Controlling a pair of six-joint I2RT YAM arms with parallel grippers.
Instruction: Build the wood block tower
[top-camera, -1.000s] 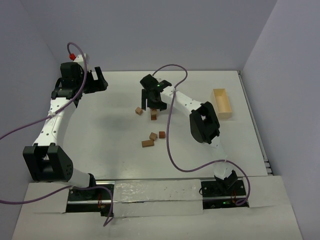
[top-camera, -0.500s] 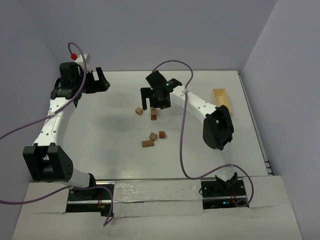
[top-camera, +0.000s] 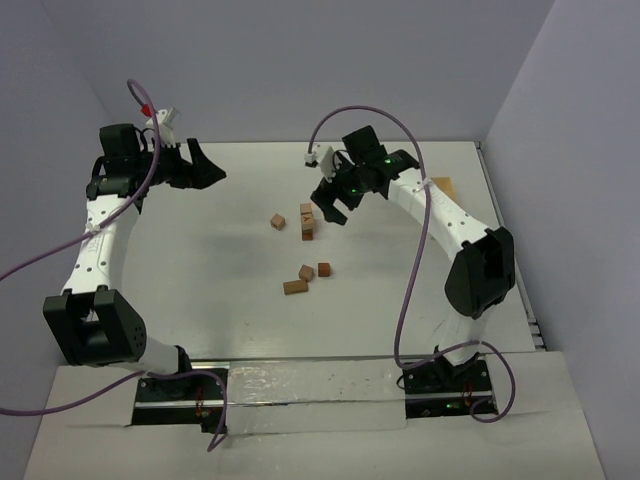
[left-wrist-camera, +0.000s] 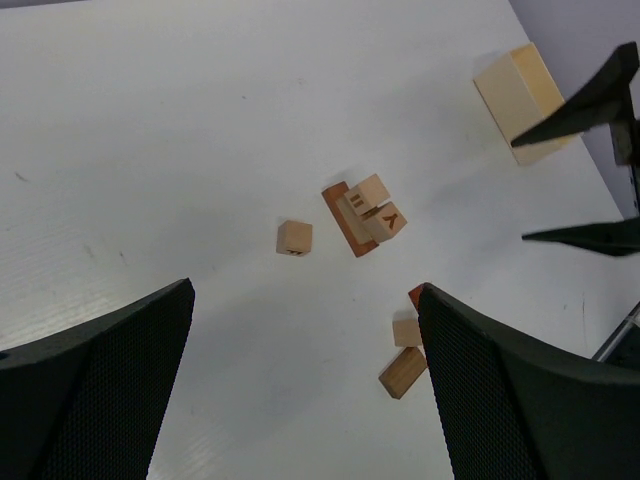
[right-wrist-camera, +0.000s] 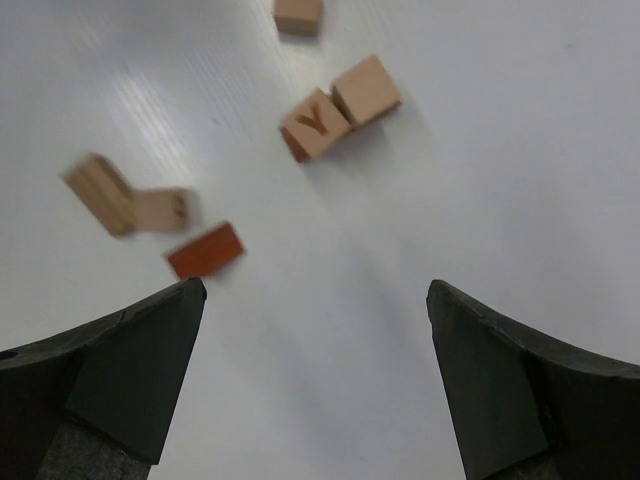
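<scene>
Looking down on a white table (top-camera: 200, 270), the overhead view shows two white robot arms bolted at the near edge, each trailing a purple cable. Near the middle of the table stands the tower (top-camera: 307, 222), a short stack. The left wrist view shows a reddish-brown bar at its base with tan cubes on top, one marked with a dark letter-like sign. Just to its left, not touching it, lies a lone tan cube (top-camera: 278, 222).

Closer to the arm bases and well apart from the tower, three loose blocks sit together. A tan bar (top-camera: 294, 287) touches a small tan cube (top-camera: 307, 272), and a reddish-brown block (top-camera: 324, 269) lies just beside them.

The right gripper (top-camera: 331, 204) hangs in the air just right of the tower, its jaws spread wide and holding nothing. The left gripper (top-camera: 203, 165) is raised over the far left of the table, well away from every block, its jaws also wide apart and empty. A pale wooden tray (top-camera: 443, 185) lies at the far right, partly hidden behind the right arm.
</scene>
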